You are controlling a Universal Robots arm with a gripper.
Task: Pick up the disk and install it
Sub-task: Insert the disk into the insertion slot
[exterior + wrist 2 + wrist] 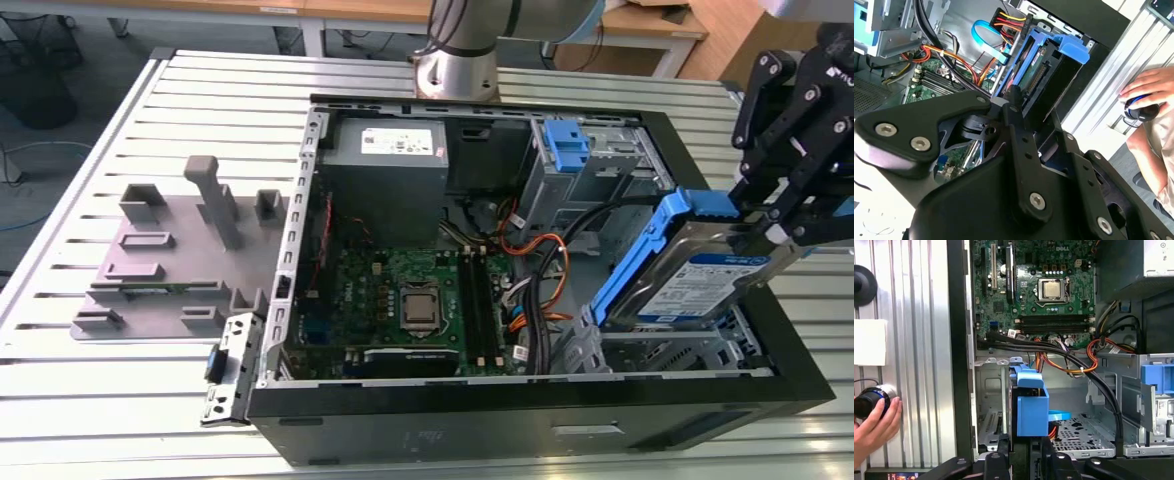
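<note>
The disk point(697, 275) is a silver drive with a white-and-blue label, framed by blue rails. It hangs tilted, one end up, over the open drive bay point(667, 352) at the exterior view's right end of the computer case point(534, 420). My gripper point(771, 222) is shut on its upper end from the exterior view's right. The second wrist view looks past the black fingers point(1015, 107) to the disk's point(1046, 67) connector edge. The first wrist view looks down on the disk's blue rail point(1032, 407), edge-on above the metal bay floor point(1081, 432).
In the case are a motherboard point(400, 300), a grey power supply point(387, 155), orange and black cables point(541, 265) beside the bay, and a bare blue bracket point(567, 150). A grey fixture point(174, 250) stands on the slatted table. A person's hand point(876, 425) rests on a knob outside the case.
</note>
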